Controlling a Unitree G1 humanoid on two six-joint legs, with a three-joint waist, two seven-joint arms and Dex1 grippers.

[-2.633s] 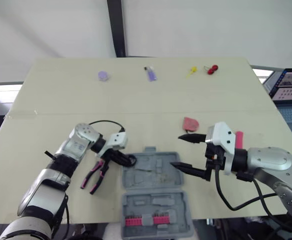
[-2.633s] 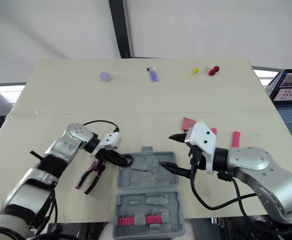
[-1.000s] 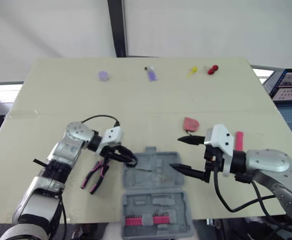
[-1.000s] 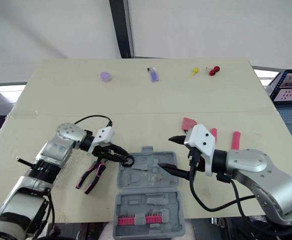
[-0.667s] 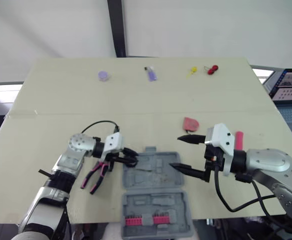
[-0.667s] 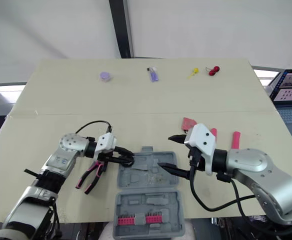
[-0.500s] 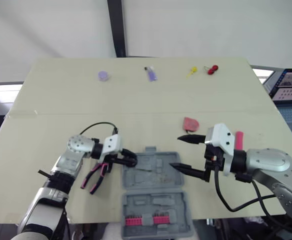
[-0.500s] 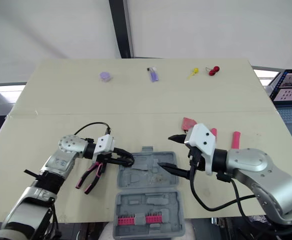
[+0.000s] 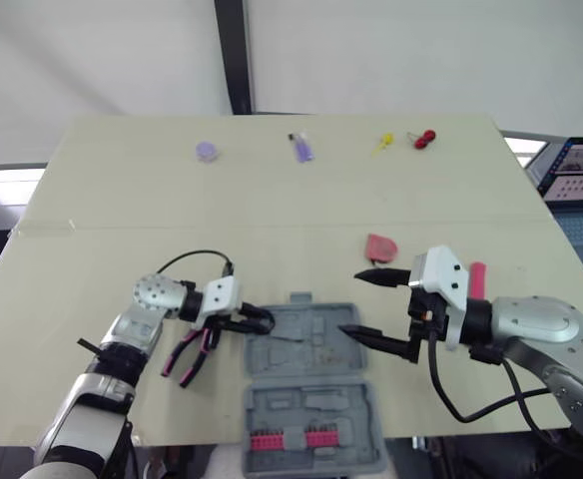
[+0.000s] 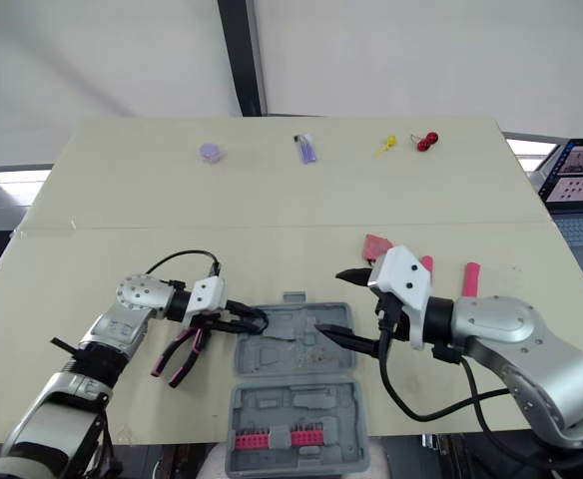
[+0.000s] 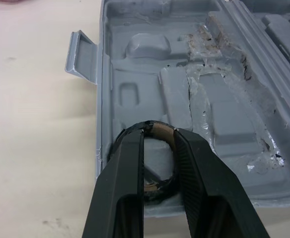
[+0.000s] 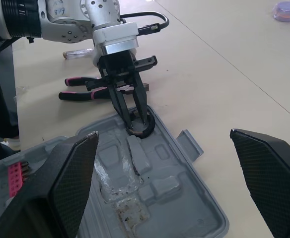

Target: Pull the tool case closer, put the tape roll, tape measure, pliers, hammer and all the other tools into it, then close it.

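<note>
There is a grey plastic tool case [image 9: 306,334] lying open on the pale tabletop [image 9: 272,220], close to the front edge. The left claw [image 9: 252,322] has its two fingers slightly parted over a black tape roll [image 11: 159,129]. It has let go of the roll, which lies just inside the left edge of the case's far half. The roll looks like it touches the case's rim there.

The pliers with pink and black handles [image 12: 85,94] lie on the tabletop just beside the case, on its left. The right claw [image 9: 352,301] is open wide and holds nothing. It hangs over the right edge of the case.

A row of pink bits [image 9: 291,440] sits in the near half of the case. A flat red thing [image 9: 379,245] and a pink stick [image 9: 477,277] lie past the case on the right. Four small things lie far away along the back of the tabletop.
</note>
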